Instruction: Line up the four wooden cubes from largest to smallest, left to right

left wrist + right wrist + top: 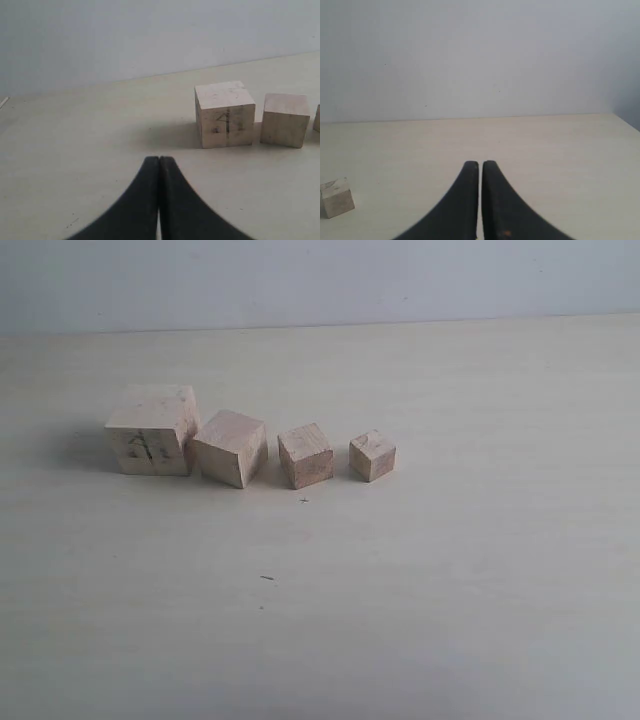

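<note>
Four pale-wood cubes stand in a row on the table in the exterior view. The largest cube (152, 430), with dark scribbles on its front face, is at the left. To its right come the second cube (231, 447), the third cube (305, 455) and the smallest cube (372, 456). Neither arm shows in the exterior view. In the left wrist view my left gripper (159, 161) is shut and empty, short of the largest cube (224, 114) and the second cube (285, 120). My right gripper (480, 165) is shut and empty; the smallest cube (336, 197) sits apart from it.
The pale table (450, 590) runs back to a grey-white wall (320, 280). A small dark speck (267, 578) and a tiny mark (303, 500) lie in front of the row of cubes.
</note>
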Motion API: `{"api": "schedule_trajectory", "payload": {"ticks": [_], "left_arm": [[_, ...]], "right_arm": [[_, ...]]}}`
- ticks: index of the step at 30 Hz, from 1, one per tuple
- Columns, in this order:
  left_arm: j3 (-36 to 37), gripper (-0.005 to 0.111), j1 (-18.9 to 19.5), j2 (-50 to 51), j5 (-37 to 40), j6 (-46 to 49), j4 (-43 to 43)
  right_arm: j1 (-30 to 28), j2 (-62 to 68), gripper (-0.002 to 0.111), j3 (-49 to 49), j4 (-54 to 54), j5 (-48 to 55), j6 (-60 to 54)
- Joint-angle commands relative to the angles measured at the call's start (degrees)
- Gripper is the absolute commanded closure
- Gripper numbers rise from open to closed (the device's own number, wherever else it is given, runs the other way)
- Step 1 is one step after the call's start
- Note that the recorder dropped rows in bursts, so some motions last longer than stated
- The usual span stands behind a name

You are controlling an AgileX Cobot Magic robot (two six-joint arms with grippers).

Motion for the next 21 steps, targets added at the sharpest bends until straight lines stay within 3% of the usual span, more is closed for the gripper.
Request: {"api": "schedule_trajectory", "payload": {"ticks": [1, 12, 21], "left_arm": [[0.0, 0.107, 0.1, -0.4, -0.3, 0.0, -0.1], [0.0, 0.107, 0.1, -0.4, -0.3, 0.0, -0.1], [0.0, 0.107, 0.1, -0.4, -0.3, 0.0, -0.1]], "right_arm": [[-0.4, -0.4, 0.105, 0.2, 0.0, -0.5, 0.0], [-0.4, -0.4, 0.105, 0.2, 0.0, -2.3, 0.0], [-0.4, -0.4, 0.105, 0.2, 13.2, -25.0, 13.7]]}}
